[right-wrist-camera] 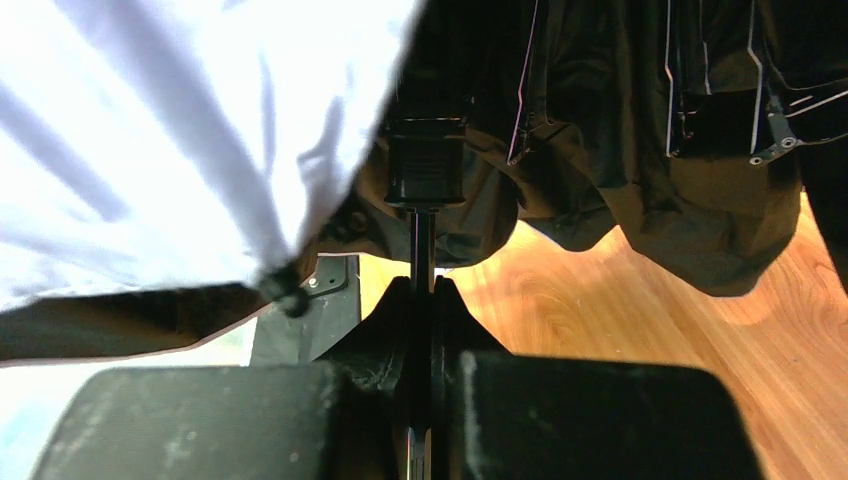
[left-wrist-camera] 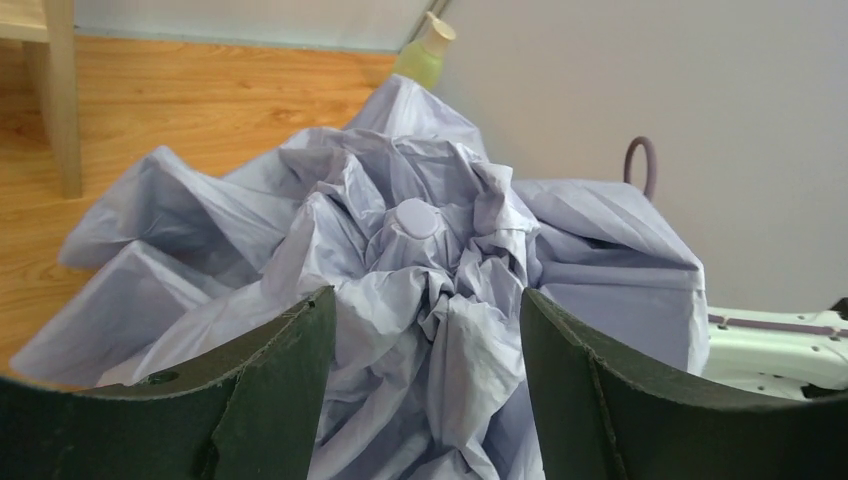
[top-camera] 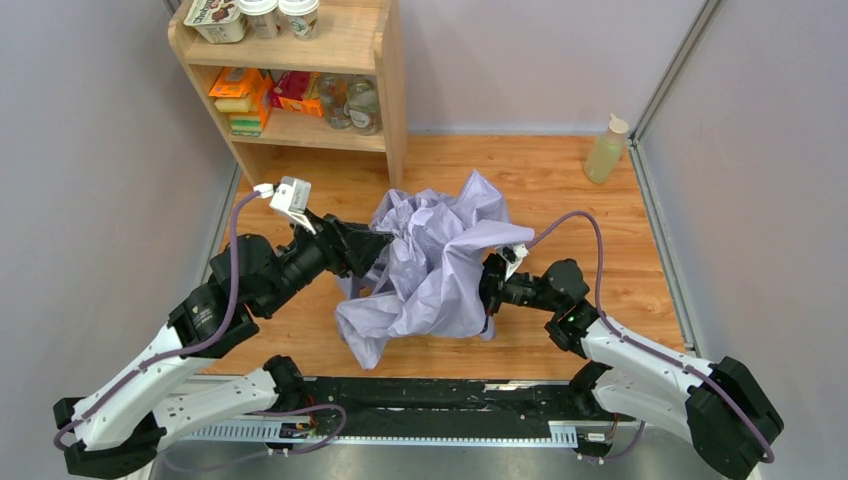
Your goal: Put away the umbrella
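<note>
Nearest first: right gripper is clamped on the thin black shaft under the canopy, just below the black runner block. Left gripper has its jaws wide apart, straddling the bunched fabric just short of the round lilac tip cap, and holds nothing.

The pale lilac fabric umbrella sits mid wooden worktop between the two arms. The canopy is slack and crumpled, not smoothed or rolled.

Progress, my read: collapse is partly done. Left to do: gather the folds tight, wrap, stow. No strap or handle visible, so I can't tell about those.

Count:
- 1 umbrella, 2 grippers.
- Far right: 1 pale green squeeze bottle.
- Far left: 1 light wooden shelf unit with 2 glass jars and a stack of coloured boxes, number unclear.
- Top shelf: 2 lidded cups and 1 carton.
</note>
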You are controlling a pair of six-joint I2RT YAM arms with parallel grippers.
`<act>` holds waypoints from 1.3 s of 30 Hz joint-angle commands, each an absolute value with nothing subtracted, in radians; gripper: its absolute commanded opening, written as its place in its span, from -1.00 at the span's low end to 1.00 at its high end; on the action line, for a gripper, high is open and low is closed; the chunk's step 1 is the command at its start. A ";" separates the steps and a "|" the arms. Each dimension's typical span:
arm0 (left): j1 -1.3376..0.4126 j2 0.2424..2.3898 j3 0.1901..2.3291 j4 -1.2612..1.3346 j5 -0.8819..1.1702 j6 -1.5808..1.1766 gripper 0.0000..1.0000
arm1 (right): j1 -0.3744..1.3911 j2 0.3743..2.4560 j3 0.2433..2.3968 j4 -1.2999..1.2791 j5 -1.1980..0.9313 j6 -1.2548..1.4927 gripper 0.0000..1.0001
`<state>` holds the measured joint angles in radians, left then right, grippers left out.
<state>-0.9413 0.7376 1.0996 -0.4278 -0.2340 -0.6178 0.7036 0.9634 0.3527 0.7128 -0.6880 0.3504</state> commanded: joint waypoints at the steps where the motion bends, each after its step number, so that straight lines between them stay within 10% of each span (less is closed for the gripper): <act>1: -0.939 0.747 1.058 -0.327 -0.163 -0.640 0.49 | 0.707 0.946 0.382 0.864 -0.721 0.345 -1.00; 15: -0.937 0.965 1.081 -0.129 0.003 -0.528 0.48 | 0.707 0.973 0.408 0.899 -0.856 0.385 -1.00; 17: -0.937 0.960 1.088 -0.155 -0.043 -0.500 0.23 | 0.709 0.965 0.408 0.891 -0.850 0.385 -1.00; 20: -0.939 0.942 1.080 -0.147 -0.054 -0.448 -0.98 | 0.712 0.957 0.417 0.858 -0.819 0.409 -1.00; 21: -0.939 0.939 1.078 -0.150 -0.076 -0.443 -1.00 | 0.712 0.947 0.426 0.810 -0.769 0.423 -0.91; 24: -0.939 0.911 1.075 -0.149 -0.120 -0.374 -1.00 | 0.721 0.893 0.446 0.599 -0.617 0.486 0.32; 28: -0.939 0.847 1.055 -0.114 -0.250 -0.282 -1.00 | 0.724 0.738 0.477 0.082 -0.193 0.598 0.95; 31: -0.939 0.798 1.063 -0.104 -0.301 -0.235 -1.00 | 0.710 0.626 0.463 -0.168 0.000 0.696 1.00; 34: -0.937 0.778 1.104 -0.143 -0.299 -0.244 -1.00 | 0.646 0.584 0.352 -0.111 -0.021 0.753 0.99; 35: -0.939 0.772 1.109 -0.158 -0.293 -0.261 -1.00 | 0.605 0.600 0.316 -0.047 -0.082 0.771 0.73; 38: -0.939 0.761 1.130 -0.175 -0.238 -0.297 -1.00 | 0.480 0.743 0.218 0.232 -0.286 0.822 -0.99; 39: -0.939 0.764 1.137 -0.192 -0.229 -0.311 -1.00 | 0.445 0.808 0.210 0.294 -0.342 0.825 -1.00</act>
<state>-0.9405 0.7799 1.0630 -0.2195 -0.2634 -0.2935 0.5556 0.6380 0.2836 0.0937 -0.1757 0.7265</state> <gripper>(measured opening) 0.307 0.251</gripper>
